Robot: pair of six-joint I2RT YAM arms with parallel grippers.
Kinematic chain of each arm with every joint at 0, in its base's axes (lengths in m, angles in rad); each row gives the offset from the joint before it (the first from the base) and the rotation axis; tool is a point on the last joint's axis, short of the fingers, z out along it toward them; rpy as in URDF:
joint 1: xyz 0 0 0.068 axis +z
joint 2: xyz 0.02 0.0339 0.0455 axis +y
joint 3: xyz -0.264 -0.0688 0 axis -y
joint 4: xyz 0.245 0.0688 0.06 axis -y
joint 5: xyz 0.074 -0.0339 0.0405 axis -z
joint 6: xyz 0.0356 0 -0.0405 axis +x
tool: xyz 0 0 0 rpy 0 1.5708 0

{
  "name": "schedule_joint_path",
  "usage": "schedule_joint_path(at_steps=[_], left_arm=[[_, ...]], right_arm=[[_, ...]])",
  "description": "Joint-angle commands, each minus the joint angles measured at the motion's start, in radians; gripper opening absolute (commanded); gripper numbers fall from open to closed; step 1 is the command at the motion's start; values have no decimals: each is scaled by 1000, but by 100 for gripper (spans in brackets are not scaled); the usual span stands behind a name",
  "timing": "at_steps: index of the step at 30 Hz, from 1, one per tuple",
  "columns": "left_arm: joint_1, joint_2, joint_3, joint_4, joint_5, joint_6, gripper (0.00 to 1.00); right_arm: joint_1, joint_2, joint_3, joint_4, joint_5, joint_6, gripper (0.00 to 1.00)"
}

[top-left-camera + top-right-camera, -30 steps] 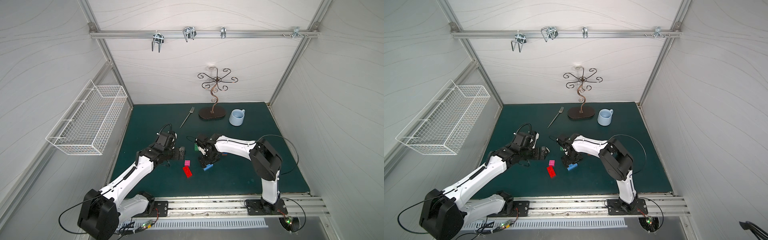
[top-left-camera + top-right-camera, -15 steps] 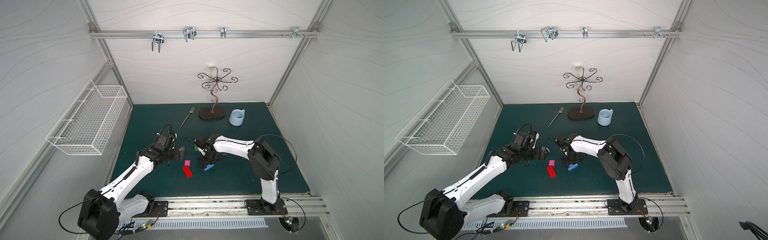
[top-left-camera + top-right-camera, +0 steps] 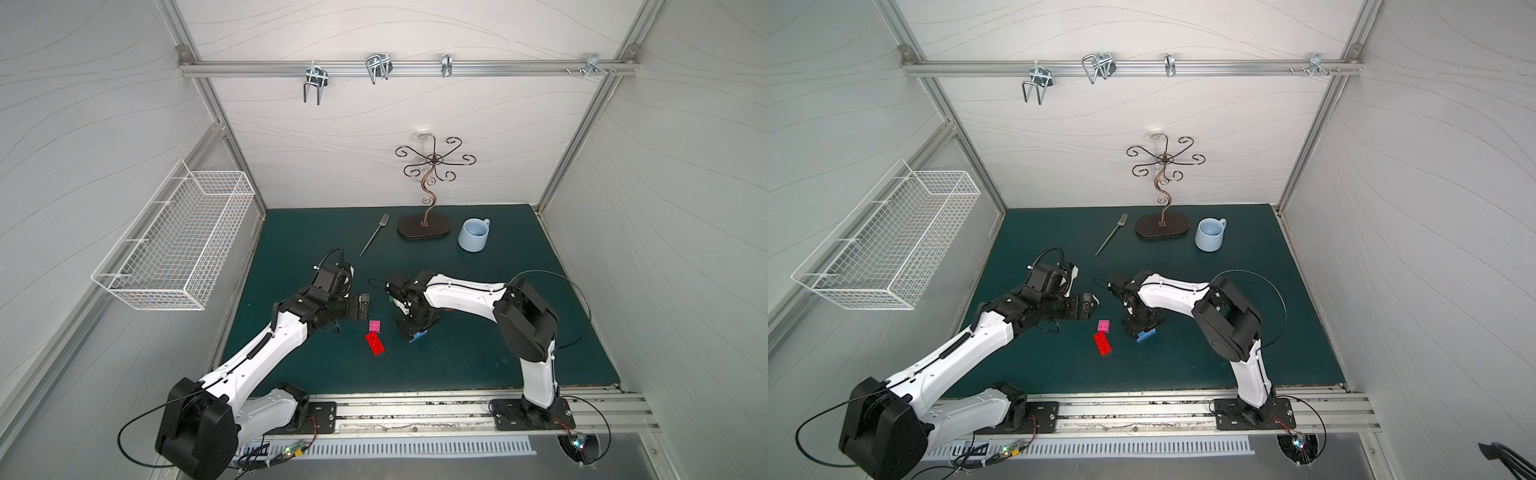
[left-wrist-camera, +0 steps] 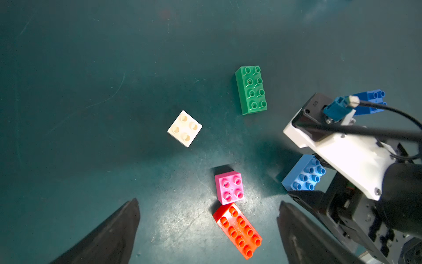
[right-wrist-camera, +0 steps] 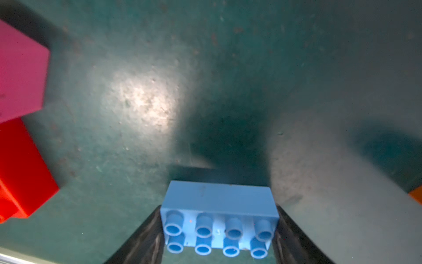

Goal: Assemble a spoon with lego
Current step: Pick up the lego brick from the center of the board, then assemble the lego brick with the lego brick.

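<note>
The right jaws squeeze the light blue brick (image 5: pixel 217 198) by its two ends, low over the dark green desk (image 4: pixel 91 91). The left jaws are wide open and hold nothing. They hang above the pink brick (image 4: pixel 229 187) and the red brick (image 4: pixel 237 230), which sit right next to each other. The green brick (image 4: pixel 251 90) and the cream brick (image 4: pixel 185 128) lie apart nearby.

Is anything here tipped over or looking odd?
No. The light blue brick is upright, studs pointing up, clamped in the right gripper. The pink brick, red brick, green brick and cream brick sit studs-up.
</note>
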Motion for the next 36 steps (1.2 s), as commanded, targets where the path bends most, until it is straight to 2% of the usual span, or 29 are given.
schedule_joint_path(at_steps=[1,3,7,12,14,21,27,36], left_arm=[[3,8,19,27,5,-1,100],[0,8,17,33,12,6,99],[-50,4,4,62,6,45,98],[-207,-26,-57,183,-34,151,98],[-238,-43,-92,247,-36,169,98],[-247,-14,-99,336,43,196,98],[-270,62,-67,359,83,225,98],[-298,130,-56,385,82,223,98]], right_arm=[[7,12,22,-50,37,10,63],[5,-4,22,-53,48,18,59],[-31,-74,35,-111,62,51,59],[-181,-219,69,-228,39,90,59],[-228,-259,96,-277,53,87,59],[-393,-279,120,-308,33,58,59],[-418,-234,120,-266,-5,62,59],[-418,-172,100,-208,-35,66,59]])
